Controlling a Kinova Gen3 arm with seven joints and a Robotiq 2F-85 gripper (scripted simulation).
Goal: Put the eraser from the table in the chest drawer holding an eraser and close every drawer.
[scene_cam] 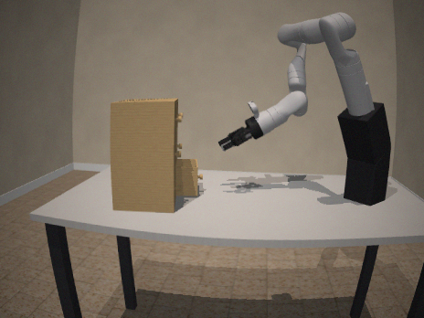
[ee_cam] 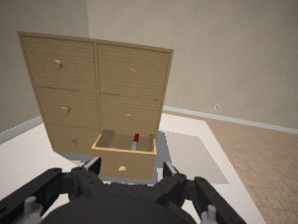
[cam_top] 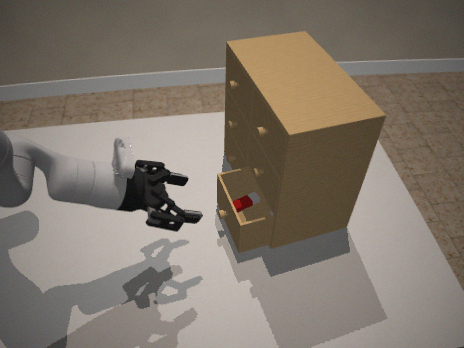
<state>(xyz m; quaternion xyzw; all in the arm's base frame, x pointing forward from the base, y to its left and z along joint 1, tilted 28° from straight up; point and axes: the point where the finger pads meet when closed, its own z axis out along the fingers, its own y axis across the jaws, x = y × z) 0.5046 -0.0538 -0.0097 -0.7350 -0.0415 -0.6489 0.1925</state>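
While eraser (cam_top: 243,203) sits in open drawer (cam_top: 246,231) | end effector (cam_top: 181,197) apart, empty, near.

Surroundings, as I see them from my station

I have a white table (scene_cam: 256,228) on dark legs (scene_cam: 57,270), standing on a floor of brown stone tiles (cam_top: 425,145). Behind it runs a plain beige wall (scene_cam: 206,68) with a pale baseboard (cam_top: 125,80); my wrist view shows a small wall outlet (ee_cam: 216,106).
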